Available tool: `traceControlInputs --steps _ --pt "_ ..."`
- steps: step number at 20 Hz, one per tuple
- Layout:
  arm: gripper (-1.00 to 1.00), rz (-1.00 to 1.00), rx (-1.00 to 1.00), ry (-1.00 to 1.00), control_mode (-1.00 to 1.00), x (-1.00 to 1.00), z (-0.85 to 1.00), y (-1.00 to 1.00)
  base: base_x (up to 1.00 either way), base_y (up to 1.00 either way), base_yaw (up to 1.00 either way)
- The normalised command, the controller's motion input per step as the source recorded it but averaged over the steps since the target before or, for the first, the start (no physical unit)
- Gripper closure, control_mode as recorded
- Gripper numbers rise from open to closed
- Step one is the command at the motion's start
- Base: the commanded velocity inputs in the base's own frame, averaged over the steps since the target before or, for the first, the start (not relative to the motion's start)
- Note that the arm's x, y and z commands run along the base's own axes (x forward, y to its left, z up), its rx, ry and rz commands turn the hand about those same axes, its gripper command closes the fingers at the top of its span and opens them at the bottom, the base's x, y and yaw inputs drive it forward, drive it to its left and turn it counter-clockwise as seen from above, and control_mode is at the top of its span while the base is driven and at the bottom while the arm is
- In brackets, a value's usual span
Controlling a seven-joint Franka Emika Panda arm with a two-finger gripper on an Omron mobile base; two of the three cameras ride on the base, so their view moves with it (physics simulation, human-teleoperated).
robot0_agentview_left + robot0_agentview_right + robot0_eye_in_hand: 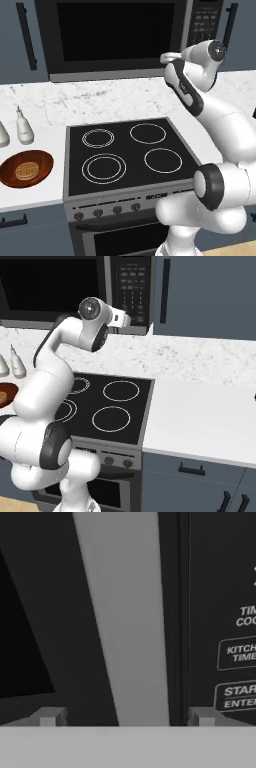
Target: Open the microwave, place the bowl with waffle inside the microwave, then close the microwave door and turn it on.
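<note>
The microwave (118, 75) hangs above the stove with its microwave door (115, 33) shut and its keypad (206, 20) at the right. My gripper (125, 718) is open right in front of the door's right edge. The door's grey vertical trim strip (125, 622) stands between the fingertips (50, 717), dark glass (20, 637) lies to the left and the keypad buttons (235, 654) to the right. The reddish-brown bowl (42, 165) rests on the counter left of the stove, with the waffle (26, 170) lying in it. The bowl's edge (5, 393) peeks in beside the arm.
A black four-ring stove (125, 150) sits below the microwave, its knobs along the front. Two small white bottles (23, 127) stand just behind the bowl. A white counter (200, 416) stretches right of the stove, under grey cabinets (205, 296).
</note>
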Motion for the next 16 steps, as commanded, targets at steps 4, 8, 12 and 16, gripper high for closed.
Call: traceControlInputs --steps 4,8,12,16 --pt "1.0 0.1 0.0 -0.07 -1.0 0.95 -0.53 0.02 0.0 0.0 0.0" --pt "1.0 0.09 0.0 0.0 -1.0 0.79 -0.23 0.33 0.0 0.0 0.0" --pt "1.0 0.13 0.0 0.0 -1.0 0.57 -0.01 0.56 0.0 0.0 0.0" --pt "1.0 0.19 0.0 0.03 -1.0 0.41 0.0 0.91 0.0 0.0 0.0"
